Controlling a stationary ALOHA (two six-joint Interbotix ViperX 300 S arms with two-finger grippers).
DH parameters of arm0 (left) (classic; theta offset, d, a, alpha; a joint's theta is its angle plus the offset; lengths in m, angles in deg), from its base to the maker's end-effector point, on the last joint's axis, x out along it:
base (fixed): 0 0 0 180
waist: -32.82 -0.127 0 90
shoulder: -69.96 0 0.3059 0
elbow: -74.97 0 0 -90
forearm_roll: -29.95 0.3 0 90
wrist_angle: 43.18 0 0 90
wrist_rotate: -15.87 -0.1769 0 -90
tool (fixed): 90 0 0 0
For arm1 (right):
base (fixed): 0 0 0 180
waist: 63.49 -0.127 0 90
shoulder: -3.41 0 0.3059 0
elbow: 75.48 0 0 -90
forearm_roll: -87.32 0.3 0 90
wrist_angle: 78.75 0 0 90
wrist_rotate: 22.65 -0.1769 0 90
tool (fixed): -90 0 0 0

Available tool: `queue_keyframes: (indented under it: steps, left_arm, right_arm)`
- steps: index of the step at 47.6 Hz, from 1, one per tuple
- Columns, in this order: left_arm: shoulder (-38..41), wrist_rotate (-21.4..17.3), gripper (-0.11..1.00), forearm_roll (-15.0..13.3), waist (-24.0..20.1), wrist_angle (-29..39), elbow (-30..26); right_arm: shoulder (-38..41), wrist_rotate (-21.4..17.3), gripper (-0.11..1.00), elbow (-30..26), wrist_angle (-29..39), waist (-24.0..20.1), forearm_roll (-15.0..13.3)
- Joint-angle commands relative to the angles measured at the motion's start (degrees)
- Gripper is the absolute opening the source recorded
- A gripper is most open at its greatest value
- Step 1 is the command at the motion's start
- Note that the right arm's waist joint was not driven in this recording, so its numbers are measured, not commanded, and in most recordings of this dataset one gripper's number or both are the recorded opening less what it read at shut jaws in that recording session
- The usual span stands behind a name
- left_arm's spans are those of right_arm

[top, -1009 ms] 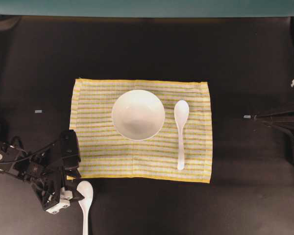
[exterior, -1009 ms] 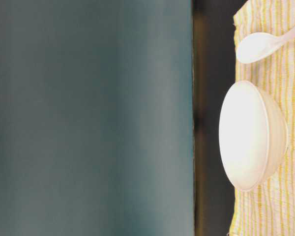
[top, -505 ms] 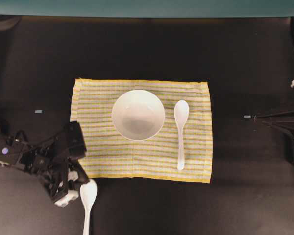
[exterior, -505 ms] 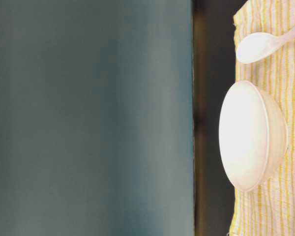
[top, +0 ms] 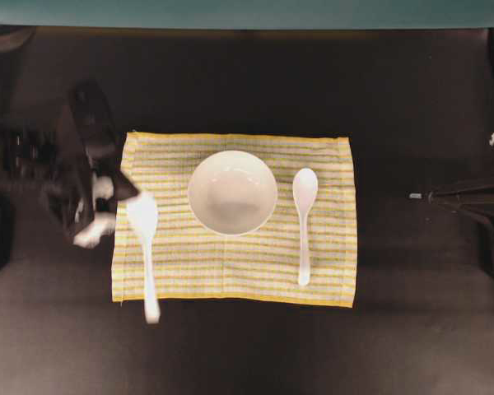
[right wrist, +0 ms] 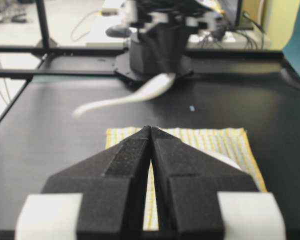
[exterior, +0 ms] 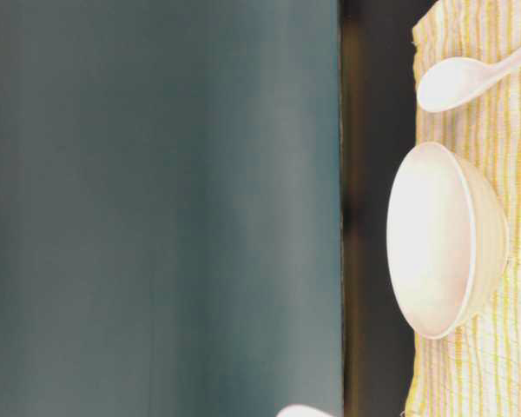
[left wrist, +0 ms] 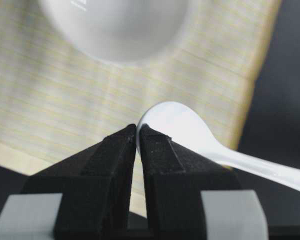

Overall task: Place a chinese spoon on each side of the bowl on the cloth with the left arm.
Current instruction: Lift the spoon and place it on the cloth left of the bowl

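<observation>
We see the left gripper (top: pixel 107 206) at the left edge of the cloth (top: pixel 230 263), its black fingers (left wrist: pixel 110 165) clenched on the rim of a white spoon (top: pixel 146 239). That held spoon is blurred in the overhead view: its scoop lies over the cloth's left strip, beside the bowl (top: pixel 232 192) but apart from it, and its handle runs toward the near edge, with the tip past the yellow border over the black table (top: pixel 247 82). In the right wrist view the same spoon appears raised above the table, in front of the left arm (top: pixel 74 148). In the left wrist view the scoop sits just right of the closed fingertips, with the striped cloth and the bowl's white side beyond.

The bowl stands on the cloth, a little toward the far edge and left of centre. The second spoon (top: pixel 304 222) lies flat on the cloth just right of the bowl, not touching it, scoop toward the far side and handle pointing near.

The right gripper (right wrist: pixel 151 132) hangs above the table at the cloth's right side, its two black fingers pressed together with nothing between them
</observation>
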Motion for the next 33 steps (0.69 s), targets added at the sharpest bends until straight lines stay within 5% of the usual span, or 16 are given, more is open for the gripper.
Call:
queue_keyframes:
  steps: [1, 33]
  left_arm:
    - [0.88, -2.81, 0.03, 0.18, -2.9, -0.7, -0.09]
    - [14.68, -13.36, 0.03, 0.18, -9.67, -10.63, 0.26]
  right_arm:
    - [0.44, -0.35, 0.0, -0.35, -0.7, 0.0, 0.18]
    - [0.53, -0.35, 0.0, -0.35, -0.62, 0.0, 0.18]
